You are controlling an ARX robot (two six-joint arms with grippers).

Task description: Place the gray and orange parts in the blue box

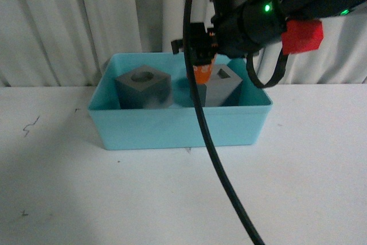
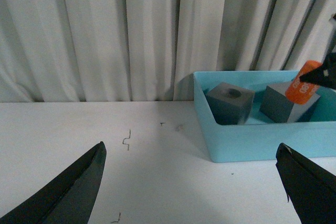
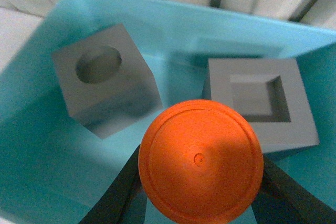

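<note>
**Orange cylinder held over box**

Orange cylinder is clamped in the right gripper, hanging above the blue box between the round-recess cube and square-recess cube. Left gripper idles open over the table. Risk: released here, the cylinder may strike a cube edge and bounce out.

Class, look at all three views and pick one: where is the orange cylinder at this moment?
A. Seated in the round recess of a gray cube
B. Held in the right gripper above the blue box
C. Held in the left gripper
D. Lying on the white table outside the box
B: the right gripper clamps the orange cylinder over the blue box, between the two gray cubes.
</note>
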